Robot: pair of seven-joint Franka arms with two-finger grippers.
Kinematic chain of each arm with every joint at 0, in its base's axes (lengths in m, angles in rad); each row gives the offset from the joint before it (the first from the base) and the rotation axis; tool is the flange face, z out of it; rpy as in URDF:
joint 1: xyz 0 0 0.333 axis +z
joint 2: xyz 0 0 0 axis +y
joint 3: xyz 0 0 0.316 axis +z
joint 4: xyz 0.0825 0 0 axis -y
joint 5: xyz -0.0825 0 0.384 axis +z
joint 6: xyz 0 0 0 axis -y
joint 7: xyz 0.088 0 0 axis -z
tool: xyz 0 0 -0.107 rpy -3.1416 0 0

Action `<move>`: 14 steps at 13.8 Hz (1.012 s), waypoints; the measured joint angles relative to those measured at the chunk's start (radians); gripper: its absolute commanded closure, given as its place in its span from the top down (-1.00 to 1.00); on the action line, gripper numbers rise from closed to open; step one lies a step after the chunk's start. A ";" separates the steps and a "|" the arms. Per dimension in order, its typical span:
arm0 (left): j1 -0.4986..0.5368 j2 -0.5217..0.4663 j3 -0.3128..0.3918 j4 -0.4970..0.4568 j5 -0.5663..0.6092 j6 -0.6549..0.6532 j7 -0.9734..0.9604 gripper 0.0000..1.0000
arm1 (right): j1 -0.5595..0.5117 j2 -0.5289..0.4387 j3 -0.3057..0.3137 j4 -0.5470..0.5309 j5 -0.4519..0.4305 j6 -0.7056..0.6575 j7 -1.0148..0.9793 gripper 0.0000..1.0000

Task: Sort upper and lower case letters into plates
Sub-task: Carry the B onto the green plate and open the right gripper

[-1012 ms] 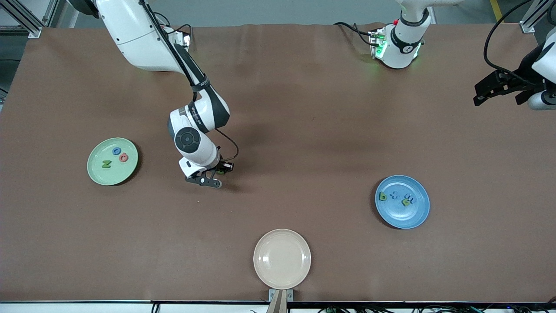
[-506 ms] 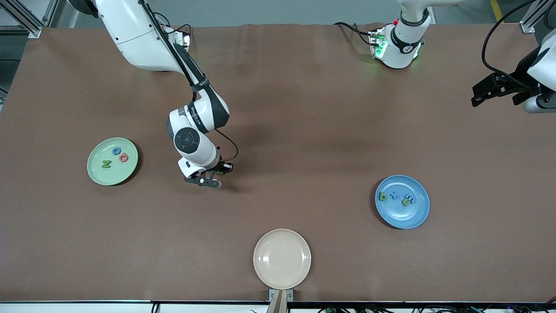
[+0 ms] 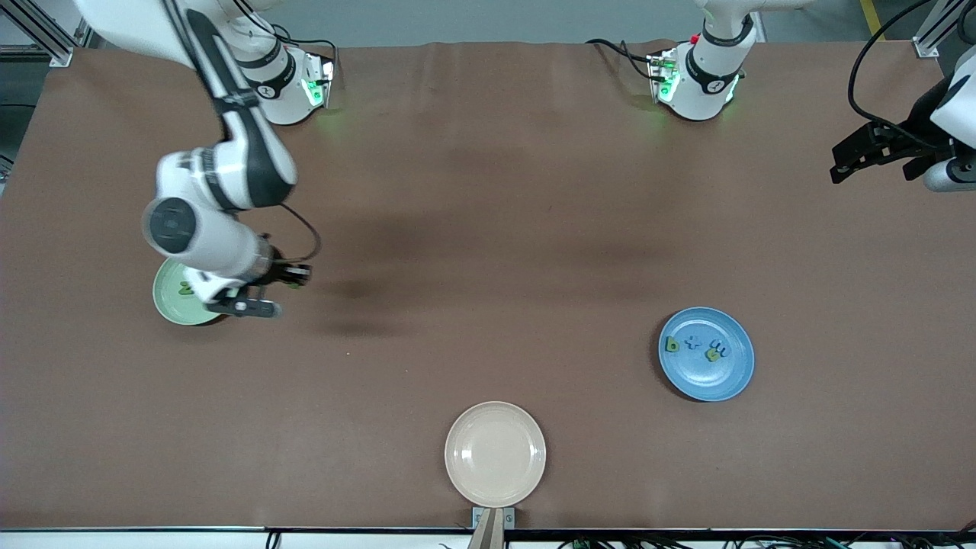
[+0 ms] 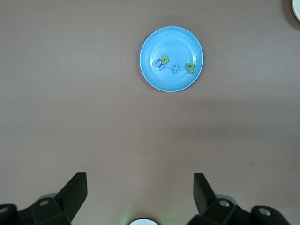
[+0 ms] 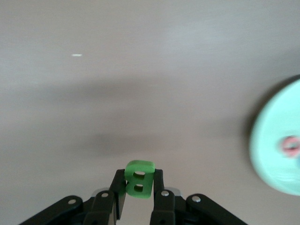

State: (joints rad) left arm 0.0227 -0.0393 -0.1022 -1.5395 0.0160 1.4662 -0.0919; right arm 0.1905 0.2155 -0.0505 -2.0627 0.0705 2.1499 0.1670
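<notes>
Green B (image 5: pixel 139 180) pinched upright between the closed fingers of the right gripper (image 5: pixel 139 190) — airborne, just beside the pale green plate (image 3: pixel 169 306), over bare table at its rim. Pink-red letter (image 5: pixel 290 145) lies in that plate. Left gripper (image 4: pixel 140 190) waits, jaws spread, high over bare table, well away from the blue plate (image 4: pixel 171 59) holding four letters.

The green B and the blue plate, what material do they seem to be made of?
Green B: probably foam or soft plastic, matte; it looks thick and dull with rounded edges, pinched in the shut right end effector.

Blue plate: likely plastic or melamine, smooth and slightly glossy; its colour is even and a soft sheen shows toward the rim. Glazed ceramic cannot be ruled out.
</notes>
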 measured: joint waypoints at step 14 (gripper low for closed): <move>-0.001 0.005 -0.001 -0.010 0.000 0.043 0.000 1.00 | -0.393 0.209 0.010 -0.092 -0.011 0.353 -0.618 -0.71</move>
State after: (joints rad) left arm 0.0221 -0.0346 -0.1035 -1.5493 0.0161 1.5090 -0.0919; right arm -0.2030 0.4249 -0.0409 -2.1548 0.0593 2.5028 -0.4512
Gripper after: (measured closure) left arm 0.000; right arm 0.722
